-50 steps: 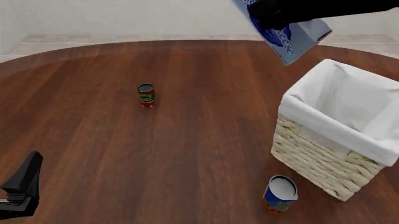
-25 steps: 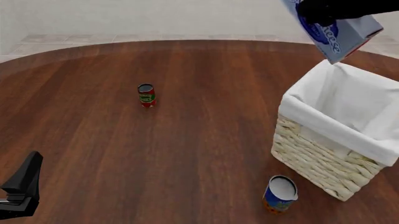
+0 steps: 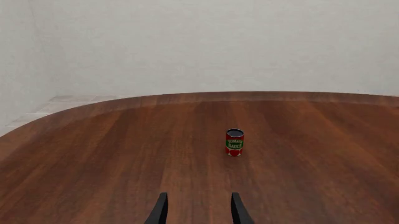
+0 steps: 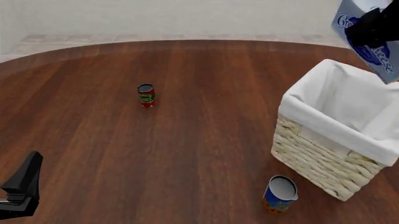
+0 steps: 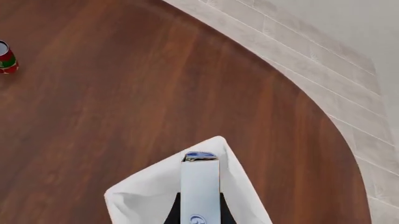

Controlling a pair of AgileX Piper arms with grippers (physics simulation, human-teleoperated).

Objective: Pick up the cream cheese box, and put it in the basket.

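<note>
The cream cheese box [image 4: 369, 44], white with blue oval logos, hangs tilted in the air above the far right part of the basket [image 4: 315, 154]. My right gripper [image 4: 376, 23] is shut on it from above. In the right wrist view the box [image 5: 199, 182] sits between the dark fingers [image 5: 175, 211], with the basket's white liner [image 5: 140, 196] below it. The basket is woven cream wicker and stands at the table's right. My left gripper [image 3: 198, 212] is open and empty, low at the near left of the table [image 4: 22, 186].
A small red tomato sauce can [image 4: 146, 95] stands upright left of centre; it also shows in the left wrist view [image 3: 234, 142] and the right wrist view [image 5: 5, 57]. A blue-and-orange can [image 4: 281, 193] stands just in front of the basket's near corner.
My right gripper has carried the cream cheese box to the right, from left of the basket's far corner to above its far right part. The left arm has not moved.
</note>
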